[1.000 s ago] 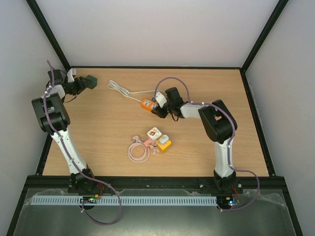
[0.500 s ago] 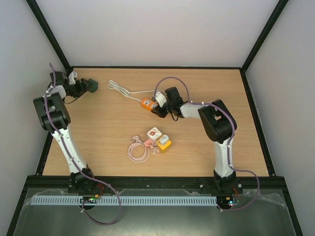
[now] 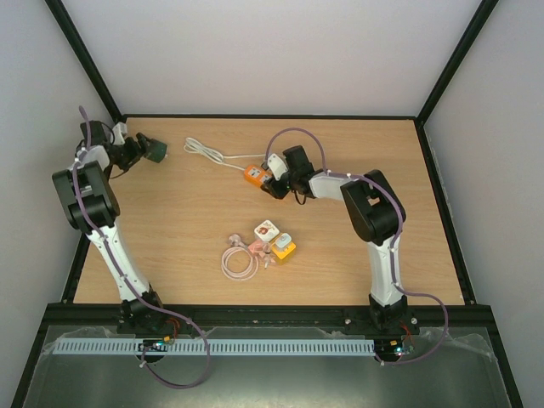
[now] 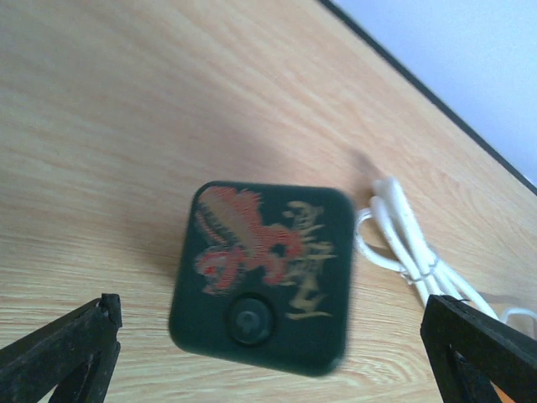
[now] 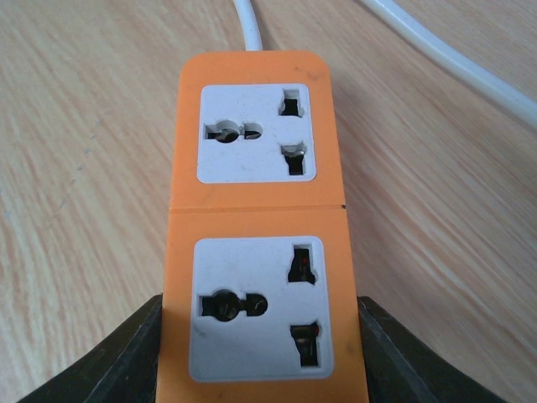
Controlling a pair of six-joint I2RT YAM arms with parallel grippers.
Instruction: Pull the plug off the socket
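The left pincer (image 4: 268,332) stands spread wide, green plug (image 4: 264,269) loose between; right pincer (image 5: 262,369) pinching orange socket (image 5: 256,210).

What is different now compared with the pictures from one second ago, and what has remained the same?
The left claw opened and let go of the dark green plug, which now sits on the table between the spread jaws, apart from both. The right claw stayed shut on the orange socket strip, almost in place. The small adapters and pink cable did not move.
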